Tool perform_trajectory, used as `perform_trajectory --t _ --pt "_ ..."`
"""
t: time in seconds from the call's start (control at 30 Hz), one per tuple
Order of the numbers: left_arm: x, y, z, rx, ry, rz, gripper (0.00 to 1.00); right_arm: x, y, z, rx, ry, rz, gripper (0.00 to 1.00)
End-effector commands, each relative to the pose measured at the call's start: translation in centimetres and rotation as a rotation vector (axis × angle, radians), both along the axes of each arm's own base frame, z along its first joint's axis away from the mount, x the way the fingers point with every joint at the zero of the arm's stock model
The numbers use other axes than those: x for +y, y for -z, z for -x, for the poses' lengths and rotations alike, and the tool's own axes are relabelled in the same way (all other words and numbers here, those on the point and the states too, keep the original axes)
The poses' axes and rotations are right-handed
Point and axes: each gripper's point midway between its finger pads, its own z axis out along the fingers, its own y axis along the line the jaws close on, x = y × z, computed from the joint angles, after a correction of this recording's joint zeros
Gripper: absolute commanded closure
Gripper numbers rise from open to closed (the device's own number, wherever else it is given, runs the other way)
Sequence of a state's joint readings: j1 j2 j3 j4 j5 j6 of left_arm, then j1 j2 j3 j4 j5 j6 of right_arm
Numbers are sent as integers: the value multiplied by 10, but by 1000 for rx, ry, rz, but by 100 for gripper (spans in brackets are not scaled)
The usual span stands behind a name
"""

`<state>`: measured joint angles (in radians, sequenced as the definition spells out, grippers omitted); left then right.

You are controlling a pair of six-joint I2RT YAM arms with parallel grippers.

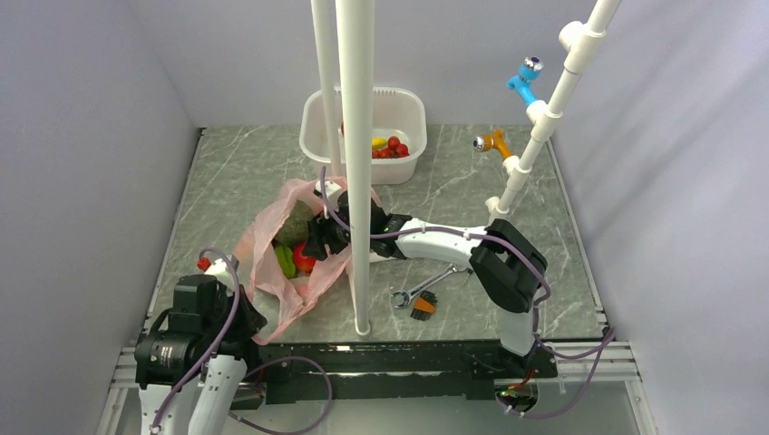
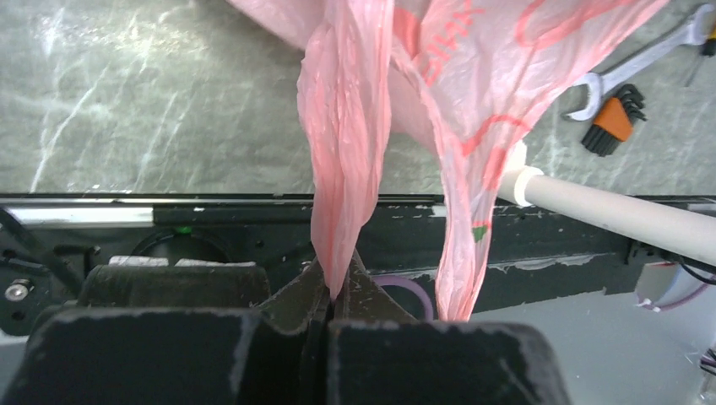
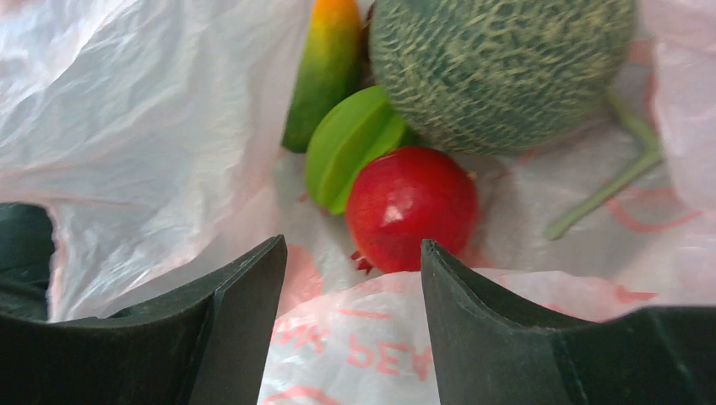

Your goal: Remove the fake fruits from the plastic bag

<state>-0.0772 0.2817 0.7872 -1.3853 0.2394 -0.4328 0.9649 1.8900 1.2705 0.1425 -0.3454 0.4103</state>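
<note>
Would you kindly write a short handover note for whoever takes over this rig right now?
Left gripper: shut on a twisted strip of the pink plastic bag.
Right gripper: open, empty, at the bag's mouth just short of the red fruit.
In the bag: the red fruit, a green piece, a netted melon, a green-to-orange piece.
Done: small red and yellow pieces lie in the white tub at the far edge.
Left: lift out the fruits seen in the bag.
</note>
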Motion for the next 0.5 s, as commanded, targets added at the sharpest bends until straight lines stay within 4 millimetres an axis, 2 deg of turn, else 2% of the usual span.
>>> perform_trajectory --t 0.0,0.13,0.2,0.4,0.47 --pt "12 5 9 29 -59 -45 100 -2 -9 -32 -134 122 28 39" --pt "13 3 7 -27 -64 -47 100 2 11 -35 -156 81 53 45" --pt "13 2 6 -45 -60 -45 100 6 17 -34 -157 60 54 43" --pt "13 1 4 -76 -60 -42 100 11 31 -47 -238 54 88 10" --pt "10 2 4 -75 -46 -34 100 12 34 -50 -288 47 106 3"
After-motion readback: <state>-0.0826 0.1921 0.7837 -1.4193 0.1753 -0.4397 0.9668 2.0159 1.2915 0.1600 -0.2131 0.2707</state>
